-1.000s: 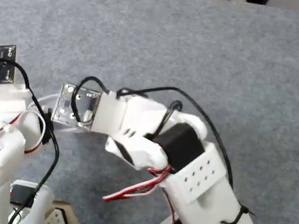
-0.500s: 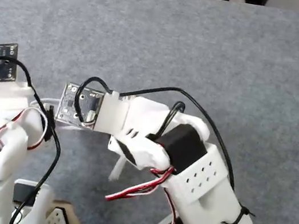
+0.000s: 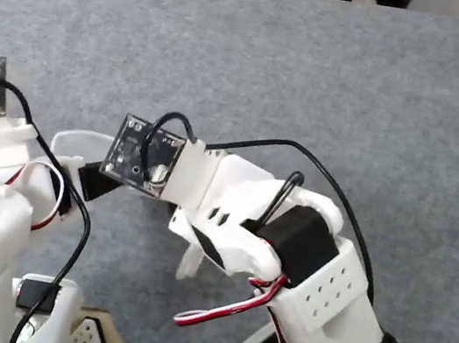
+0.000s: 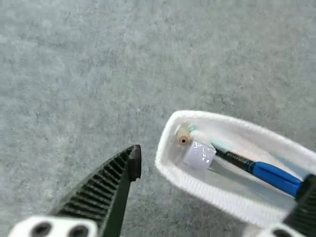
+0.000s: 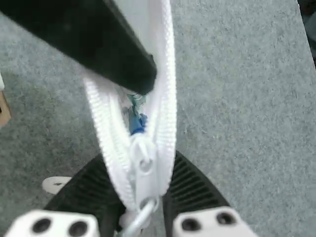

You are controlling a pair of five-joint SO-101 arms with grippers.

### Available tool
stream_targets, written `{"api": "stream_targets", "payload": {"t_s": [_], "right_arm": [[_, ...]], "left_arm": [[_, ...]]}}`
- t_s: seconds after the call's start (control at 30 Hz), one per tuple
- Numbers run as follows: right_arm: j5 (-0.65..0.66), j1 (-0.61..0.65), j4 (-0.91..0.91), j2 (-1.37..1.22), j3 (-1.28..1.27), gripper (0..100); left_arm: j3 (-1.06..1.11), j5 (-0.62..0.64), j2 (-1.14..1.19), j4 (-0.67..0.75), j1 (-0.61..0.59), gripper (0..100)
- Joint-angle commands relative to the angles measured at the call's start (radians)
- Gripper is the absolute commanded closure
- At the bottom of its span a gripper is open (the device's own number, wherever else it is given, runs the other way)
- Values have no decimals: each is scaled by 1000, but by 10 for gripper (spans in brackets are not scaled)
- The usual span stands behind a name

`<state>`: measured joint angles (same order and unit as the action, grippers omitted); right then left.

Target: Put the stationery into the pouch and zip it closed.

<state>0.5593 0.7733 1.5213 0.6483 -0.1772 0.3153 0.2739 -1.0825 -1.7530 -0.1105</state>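
Note:
The white pouch (image 4: 197, 183) lies on the grey cloth with its mouth unzipped. Inside it I see a blue pen (image 4: 274, 178), a beige-tipped stick (image 4: 183, 134) and a pale block (image 4: 199, 154). My left gripper (image 4: 219, 173) stands open astride the pouch's end, and one black finger (image 4: 109, 191) is clear of the rim. My right gripper (image 5: 140, 163) is shut on the pouch (image 5: 148, 123) at its zipper end, with the slider (image 5: 143, 155) between the fingers. In the high view the pouch's rim (image 3: 73, 142) curves beside a black finger (image 3: 94, 183).
Grey cloth (image 3: 358, 96) covers the whole table, with open room at the back and right. A cardboard corner (image 3: 99, 331) sits at the front edge beside the left arm's base. Loose cables hang from both arms.
The right arm's wrist has shifted right and a little toward the front. The left arm's camera board has moved left. The pouch's rim now shows between the two arms.

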Motion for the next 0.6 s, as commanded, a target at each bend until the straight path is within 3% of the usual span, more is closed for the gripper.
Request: {"api": "stream_targets", "payload": {"t_s": [0.0,0.57], "right_arm": [[-48,-6,-51,25,39,986],[-163,-146,-135,25,33,986]], "left_arm": [[-84,11,-41,-6,-2,475],[-88,8,-301,-6,-1,476]]}}
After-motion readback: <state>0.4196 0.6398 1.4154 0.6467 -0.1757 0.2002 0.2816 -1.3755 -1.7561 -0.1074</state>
